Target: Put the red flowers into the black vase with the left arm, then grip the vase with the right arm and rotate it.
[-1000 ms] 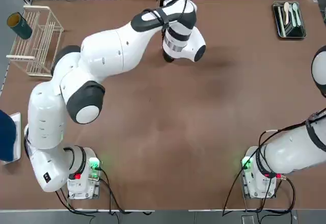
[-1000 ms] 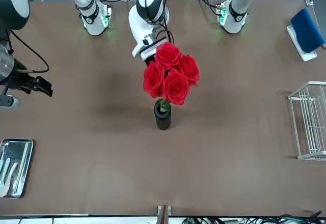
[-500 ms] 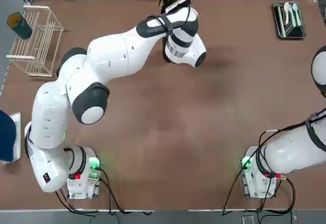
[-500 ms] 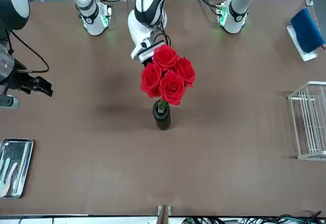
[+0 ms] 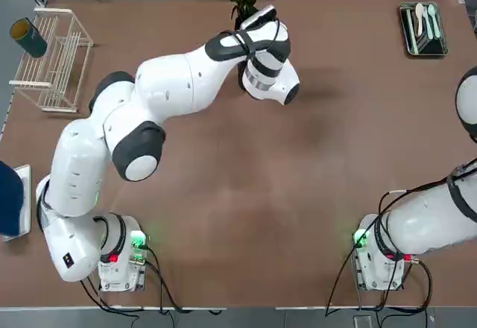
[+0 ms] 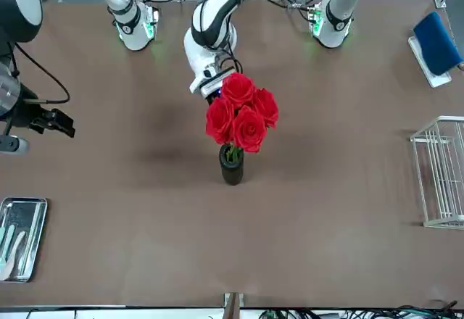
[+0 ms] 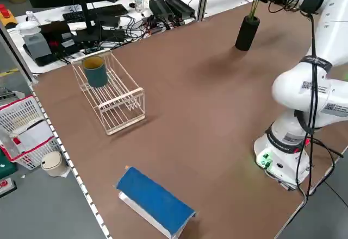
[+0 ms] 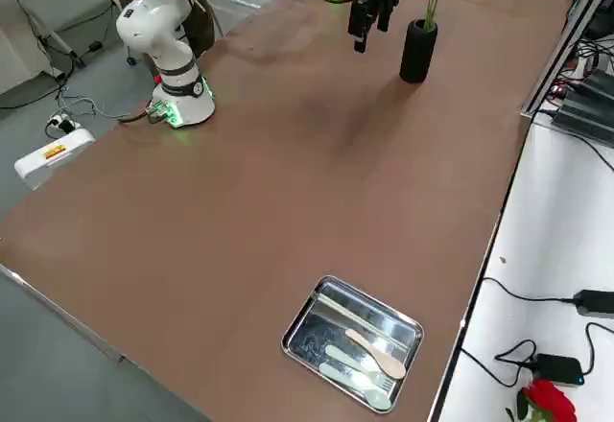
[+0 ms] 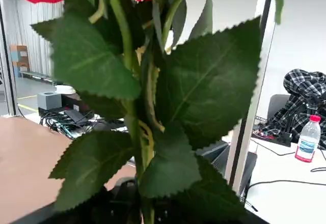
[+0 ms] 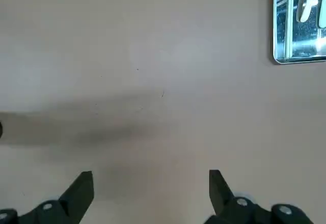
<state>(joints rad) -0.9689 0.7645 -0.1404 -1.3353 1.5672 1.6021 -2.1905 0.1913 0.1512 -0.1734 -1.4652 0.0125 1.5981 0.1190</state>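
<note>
And no readable lettering here, folks: the water bottle's label (image 9: 306, 146), right of the frame, stays too blurred!

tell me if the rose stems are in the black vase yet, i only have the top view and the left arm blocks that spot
Observer: Yes, in the left side view the stems of the red roses run down into the mouth of the black cylinder vase.
Operator: ok, has the left pincer let go
Observer: No, the left wrist view shows it closed on the stems below the serrated leaves; it is above the vase.
Operator: and the right one, it's out of my picture
Observer: The right pincer is open with nothing between its fingers, over the robot's right side of the brown table, well away from the vase.
</note>
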